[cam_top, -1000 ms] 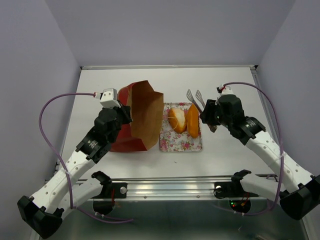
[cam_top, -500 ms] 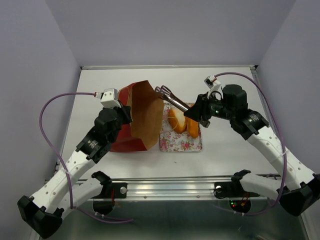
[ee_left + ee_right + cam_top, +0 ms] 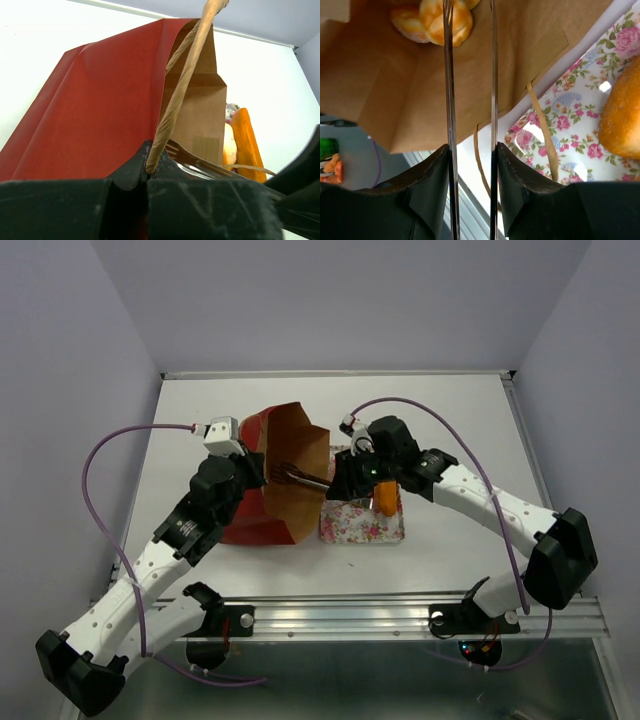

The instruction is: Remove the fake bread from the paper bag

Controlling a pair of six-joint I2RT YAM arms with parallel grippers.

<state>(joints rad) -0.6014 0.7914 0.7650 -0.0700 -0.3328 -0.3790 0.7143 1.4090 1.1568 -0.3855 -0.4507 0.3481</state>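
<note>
Swung leftward, right gripper (image 3: 338, 478) is poking clamped tongs (image 3: 298, 474) into the paper bag (image 3: 246, 524), lying mouth-rightward; left gripper (image 3: 147, 172) is pinching its handle (image 3: 185, 80).

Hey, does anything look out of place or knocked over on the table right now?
The paper bag lies tipped over, mouth toward the floral tray, with the left gripper pinching one cord handle. Its other handle trails loose over the tray. The right gripper's tongs reach inside. Nothing looks spilled or torn.
</note>
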